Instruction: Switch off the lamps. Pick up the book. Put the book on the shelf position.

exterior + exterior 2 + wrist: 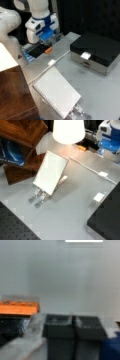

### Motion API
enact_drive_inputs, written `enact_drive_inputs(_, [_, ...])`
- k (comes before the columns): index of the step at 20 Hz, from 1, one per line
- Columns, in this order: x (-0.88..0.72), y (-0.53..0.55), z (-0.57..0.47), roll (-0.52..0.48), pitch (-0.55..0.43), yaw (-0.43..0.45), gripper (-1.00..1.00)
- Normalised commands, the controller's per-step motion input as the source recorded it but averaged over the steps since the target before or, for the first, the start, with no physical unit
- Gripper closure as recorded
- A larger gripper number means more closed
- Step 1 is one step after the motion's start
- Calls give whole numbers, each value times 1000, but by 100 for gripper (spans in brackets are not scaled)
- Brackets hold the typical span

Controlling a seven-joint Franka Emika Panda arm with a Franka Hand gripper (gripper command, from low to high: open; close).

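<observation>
The white book (56,91) leans tilted on a slotted metal stand (78,112), with its binding holes along the lower edge; it also shows in a front view as the book (51,172). The shelf position, a reddish-brown wooden block (15,95), stands to the left of it, seen too as the wooden block (15,173). A lamp (68,130) with a white shade is lit. My gripper (46,37) hangs far from the book, over a switch box with an orange rocker (48,50). In the wrist view the gripper (73,318) is shut on nothing, and the orange rocker (18,308) lies to its left.
A black-topped box with silver sides (96,50) stands at a front view's right, and is seen again as the box (107,220). A white cable with an inline switch (51,62) crosses the grey table (100,95). The white lamp shade (5,58) is seen again at the left edge.
</observation>
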Motion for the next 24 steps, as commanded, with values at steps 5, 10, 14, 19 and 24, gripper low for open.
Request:
enact_drive_inputs(5, [-80,195,-260,27,-99,-41,100])
enact_drive_inputs(10, [-65,236,-322,22,-78,-67,100])
enact_drive_inputs(14, [-100,184,-385,28,-88,-85,100])
enact_drive_inputs(19, [-144,94,-326,55,-150,-75,100])
enact_drive_inputs(24, [-209,45,-302,51,-193,-72,100])
